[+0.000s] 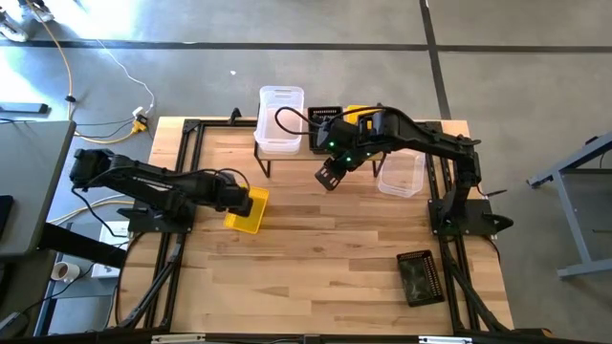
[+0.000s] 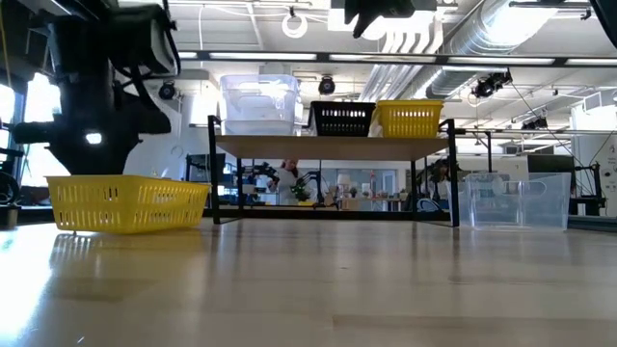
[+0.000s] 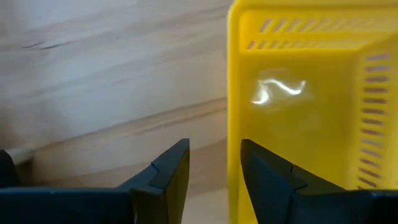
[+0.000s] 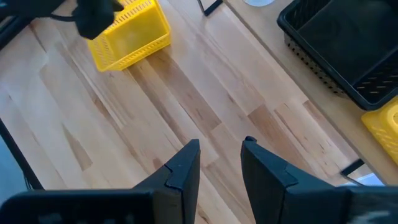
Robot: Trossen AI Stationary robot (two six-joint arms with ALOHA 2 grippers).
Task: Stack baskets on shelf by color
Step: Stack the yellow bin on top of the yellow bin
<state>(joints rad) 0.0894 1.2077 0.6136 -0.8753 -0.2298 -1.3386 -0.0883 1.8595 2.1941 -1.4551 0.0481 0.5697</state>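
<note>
A yellow basket rests on its bottom on the table at the left; it also shows in the low view. My left gripper is open at the basket's near-left wall, one finger inside and one outside. The shelf stands at the far edge and carries a clear basket stack, a black basket and a yellow basket. My right gripper is open and empty, high above the table in front of the shelf. My left gripper's fingers stand on either side of the yellow basket's long wall, coming at it from the table's left. Bare table shows between the outer finger and the wall. Whether the inner finger touches the wall, I cannot tell.
A clear basket stands on the table to the right of the shelf, also in the low view. A black mesh basket lies at the near right. The middle of the table is bare wood.
</note>
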